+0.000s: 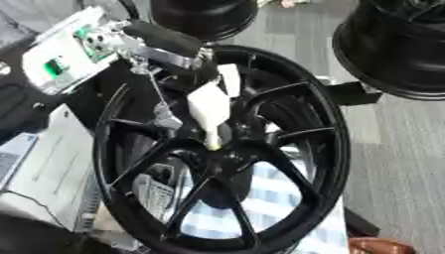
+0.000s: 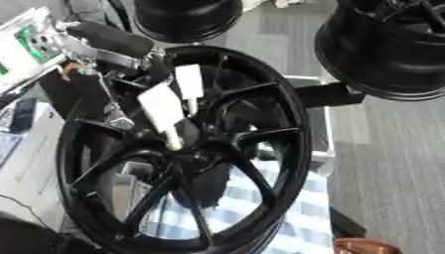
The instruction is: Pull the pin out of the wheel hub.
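L hand (image 1: pixel 201 101) fingers (image 1: pixel 211 130) straight, tips at pin (image 1: pixel 213 145) in wheel hub (image 1: pixel 228 158), not clamped. Risk: tips slip off w/o grip. R hand not seen.

No text, brand, number or sign is showing legibly in either view. The white panel (image 1: pixel 54 62) on the robot's left arm is carrying green patches, but no characters can be made out on them. The pale sheet (image 1: pixel 52 163) lying at the left is bearing faint lines too blurred to read. The black wheel hub (image 1: pixel 228 149) and the white tags (image 1: pixel 208 106) over its centre are displaying no readable marking.
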Motion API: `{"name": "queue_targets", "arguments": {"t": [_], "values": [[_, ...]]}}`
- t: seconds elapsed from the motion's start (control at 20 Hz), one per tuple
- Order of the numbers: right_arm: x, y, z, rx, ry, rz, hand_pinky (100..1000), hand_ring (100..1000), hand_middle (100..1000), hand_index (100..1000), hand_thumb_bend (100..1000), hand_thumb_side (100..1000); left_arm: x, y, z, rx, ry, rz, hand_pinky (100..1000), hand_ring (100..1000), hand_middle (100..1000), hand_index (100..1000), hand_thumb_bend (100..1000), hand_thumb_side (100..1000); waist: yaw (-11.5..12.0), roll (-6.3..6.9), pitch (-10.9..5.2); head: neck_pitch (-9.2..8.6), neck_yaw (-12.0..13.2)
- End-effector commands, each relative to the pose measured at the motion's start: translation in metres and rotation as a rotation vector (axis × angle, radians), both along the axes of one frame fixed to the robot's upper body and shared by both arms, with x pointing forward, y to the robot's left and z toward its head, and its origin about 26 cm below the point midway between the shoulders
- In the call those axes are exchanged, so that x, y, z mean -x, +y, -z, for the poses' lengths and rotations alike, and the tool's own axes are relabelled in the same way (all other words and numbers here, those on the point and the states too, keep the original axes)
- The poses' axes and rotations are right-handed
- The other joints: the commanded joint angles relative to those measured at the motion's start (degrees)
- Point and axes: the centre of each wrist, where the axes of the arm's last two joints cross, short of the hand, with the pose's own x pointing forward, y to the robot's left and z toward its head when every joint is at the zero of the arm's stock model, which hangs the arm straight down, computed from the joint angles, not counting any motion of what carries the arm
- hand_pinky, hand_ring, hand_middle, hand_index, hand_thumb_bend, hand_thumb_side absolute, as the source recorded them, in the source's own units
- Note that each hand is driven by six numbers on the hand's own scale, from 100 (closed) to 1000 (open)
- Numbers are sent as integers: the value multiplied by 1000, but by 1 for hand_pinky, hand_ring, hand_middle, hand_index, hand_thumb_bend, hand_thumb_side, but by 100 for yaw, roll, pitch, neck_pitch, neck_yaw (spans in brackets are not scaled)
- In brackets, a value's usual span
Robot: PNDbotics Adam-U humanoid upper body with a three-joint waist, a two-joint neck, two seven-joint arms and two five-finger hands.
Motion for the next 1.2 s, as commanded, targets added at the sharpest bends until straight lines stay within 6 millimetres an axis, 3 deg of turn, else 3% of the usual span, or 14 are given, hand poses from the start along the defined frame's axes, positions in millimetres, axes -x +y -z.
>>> {"name": "queue_targets", "arguments": {"t": [0.05,0.1,0.3,0.7,0.9,1.05,1.2], "values": [[1,-2,-6,1,-25,6,758,607,477,644,100,670,-1,17,-26,-50,-35,60,617,486,312,512,100,297,8,-8,-89,29,-29],[1,-2,-6,1,-25,7,758,607,477,644,100,667,-2,21,-30,-30,-29,44,617,485,309,513,100,247,12,-9,-88,29,-38],[1,-3,-6,2,-27,18,758,607,477,644,100,666,-4,51,-49,58,-25,-47,622,485,312,520,100,251,51,-5,-88,29,-99],[2,-7,-5,8,-31,46,759,608,478,644,100,663,-5,164,-78,304,-7,-355,630,481,308,534,100,268,177,7,-97,29,-265],[3,-8,-5,8,-32,59,759,608,478,644,100,663,7,236,-76,430,-19,-583,669,506,332,566,100,278,222,6,-92,29,-325],[3,-9,-5,7,-34,63,759,608,479,644,100,662,17,277,-63,498,-49,-751,687,525,356,594,100,280,237,-1,-90,29,-365],[3,-8,-5,6,-35,63,759,608,479,644,100,662,25,299,-50,461,-99,-888,783,644,518,748,100,234,253,-13,-90,29,-396]]}}
